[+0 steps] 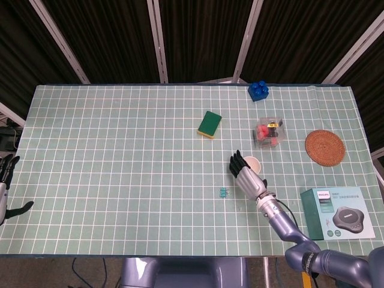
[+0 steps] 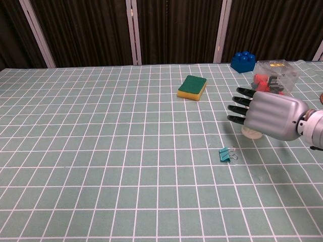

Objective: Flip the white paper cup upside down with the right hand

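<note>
White paper cup (image 1: pixel 252 162) behind right robot hand (image 1: pixel 246 173)

right hand (image 2: pixel 270 117): fingers (image 2: pixel 241 99) extended, apart | left hand (image 1: pixel 6 180): at table edge

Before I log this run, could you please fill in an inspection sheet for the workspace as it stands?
Surface: table under a green grid-pattern cloth, flat.
Job's things: white paper cup upright, mouth up, mostly hidden behind the right hand in the chest view.
Clutter: green sponge; blue block; clear box of small parts; woven coaster; boxed speaker; teal binder clip.
Hands: right hand beside the cup, fingers extended, contact cannot be told; left hand at the table's left edge, holding nothing.
Cables: thin wire along the right forearm.
Surroundings: dark curtains with metal frame bars behind.
</note>
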